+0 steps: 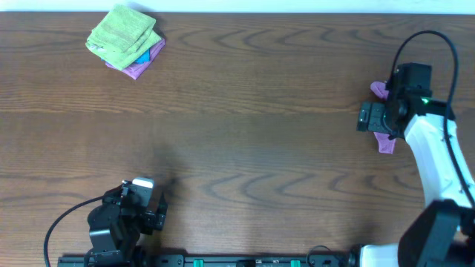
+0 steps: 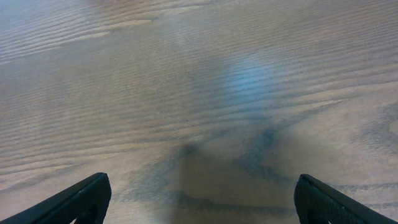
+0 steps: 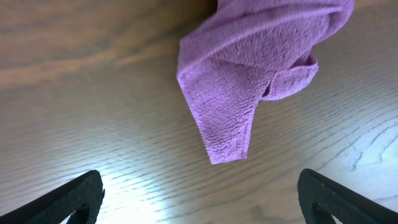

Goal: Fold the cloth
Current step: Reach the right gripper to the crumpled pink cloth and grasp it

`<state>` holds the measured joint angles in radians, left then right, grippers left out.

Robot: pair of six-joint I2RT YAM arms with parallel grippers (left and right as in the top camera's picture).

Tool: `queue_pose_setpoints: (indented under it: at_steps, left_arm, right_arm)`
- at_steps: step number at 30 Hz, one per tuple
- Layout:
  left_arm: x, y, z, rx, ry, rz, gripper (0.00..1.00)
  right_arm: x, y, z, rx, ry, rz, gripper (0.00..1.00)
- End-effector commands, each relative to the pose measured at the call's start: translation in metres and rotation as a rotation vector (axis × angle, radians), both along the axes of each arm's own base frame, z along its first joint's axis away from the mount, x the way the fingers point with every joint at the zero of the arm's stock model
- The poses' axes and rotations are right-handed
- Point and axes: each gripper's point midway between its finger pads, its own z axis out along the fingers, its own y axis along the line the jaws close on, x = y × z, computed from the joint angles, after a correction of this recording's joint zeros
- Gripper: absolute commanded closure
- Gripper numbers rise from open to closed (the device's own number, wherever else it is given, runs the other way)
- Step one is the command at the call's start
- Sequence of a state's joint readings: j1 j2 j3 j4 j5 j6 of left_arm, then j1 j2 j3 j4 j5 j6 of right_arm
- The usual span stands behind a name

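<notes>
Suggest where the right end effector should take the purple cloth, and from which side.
Take the purple cloth by its tapered corner. That corner sticks out flat on the table from the bunched mass and points at the open right end effector. Come in from that near side, with the fingers straddling the narrow tip. The far part is crumpled into folds and would probably be harder to pinch cleanly.
</notes>
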<state>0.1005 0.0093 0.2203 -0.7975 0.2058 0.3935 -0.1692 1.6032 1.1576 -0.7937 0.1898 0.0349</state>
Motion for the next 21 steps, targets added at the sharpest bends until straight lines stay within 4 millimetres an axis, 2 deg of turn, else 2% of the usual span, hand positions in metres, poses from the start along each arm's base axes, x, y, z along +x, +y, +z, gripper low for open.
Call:
queue_pose_setpoints:
  at_steps: [1,7,10,21]
  left_arm:
    - [-0.007,-0.001,-0.02,0.001,0.061,-0.003,0.05]
    - [-0.007,-0.001,-0.02,0.001,0.061,-0.003,0.05]
    - [-0.007,-0.001,-0.02,0.001,0.061,-0.003,0.05]
    - [-0.007,-0.001,-0.02,0.001,0.061,-0.003,0.05]
  right_arm:
    - [0.003,-0.013,-0.008,-0.053,0.038,0.008,0.01]
    - [0.013,-0.02,-0.033,-0.04,0.052,-0.037,0.05]
    - [0.017,-0.026,-0.042,-0.028,0.038,-0.095,0.1]
    - [0.018,-0.037,-0.067,0.013,0.032,-0.258,0.12]
